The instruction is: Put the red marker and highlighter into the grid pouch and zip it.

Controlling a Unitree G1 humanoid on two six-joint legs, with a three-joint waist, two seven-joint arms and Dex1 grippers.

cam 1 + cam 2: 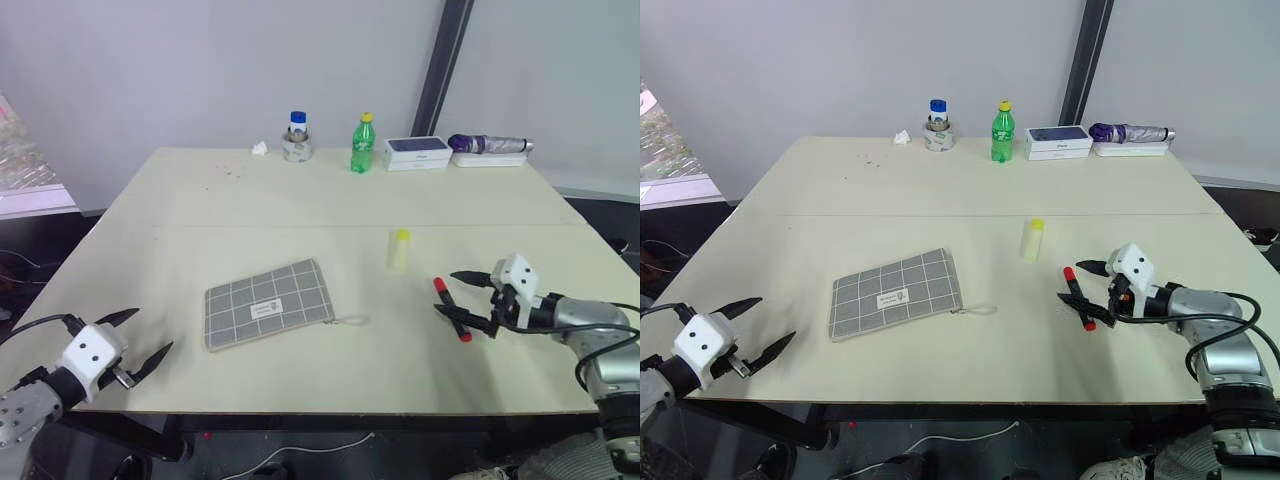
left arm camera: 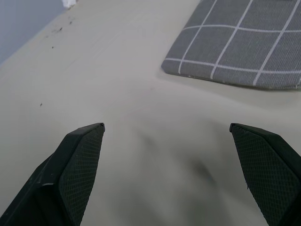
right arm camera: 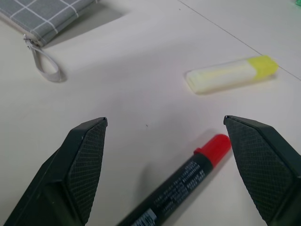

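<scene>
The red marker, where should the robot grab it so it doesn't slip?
Probably around the middle of the black barrel of the red marker, coming down from above with the jaws across its width. It lies flat on the table, long and thin, and the right gripper already hangs open beside it.

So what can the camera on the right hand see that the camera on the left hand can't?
The right wrist view has the red marker lying between the open right gripper's fingers, the yellow highlighter beyond it, and the pouch's zip cord. The left wrist view has the open left gripper over bare table, with some dark specks far off. Both see the grey grid pouch, each from its own side, and the same pale tabletop.
</scene>
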